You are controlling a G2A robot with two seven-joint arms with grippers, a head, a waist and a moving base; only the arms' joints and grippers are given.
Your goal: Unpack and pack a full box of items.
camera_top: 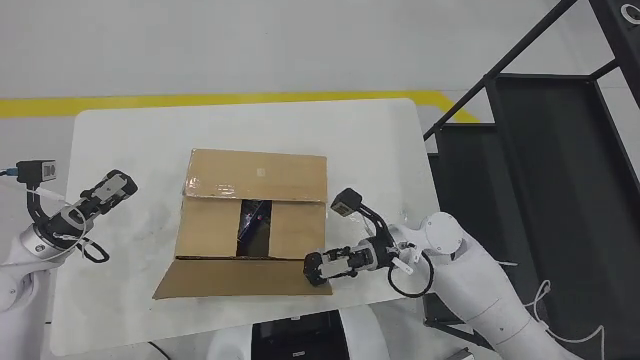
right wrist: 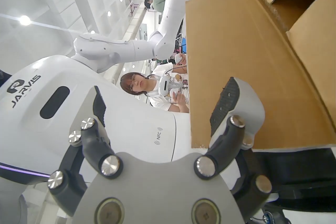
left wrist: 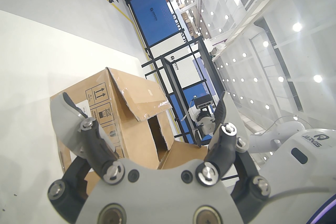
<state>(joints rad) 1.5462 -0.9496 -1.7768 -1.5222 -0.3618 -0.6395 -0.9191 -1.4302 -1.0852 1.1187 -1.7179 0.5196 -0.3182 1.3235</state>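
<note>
A brown cardboard box (camera_top: 250,215) stands in the middle of the white table (camera_top: 120,140). Its top flaps are partly apart, and a dark item (camera_top: 252,222) shows in the gap between them. The near flap (camera_top: 235,278) stands up at a slant toward me. My right gripper (camera_top: 318,265) is at that flap's right corner. In the right wrist view it (right wrist: 165,104) is open, with the edge of the near flap (right wrist: 236,51) running between its fingers. My left gripper (camera_top: 112,189) hovers left of the box, open and holding nothing. From the left wrist the box (left wrist: 123,109) appears beyond the open left gripper (left wrist: 145,109).
A black metal rack (camera_top: 540,150) stands close to the table's right side. A yellow floor line (camera_top: 200,105) runs behind the table. Bare table surface lies left of the box and behind it.
</note>
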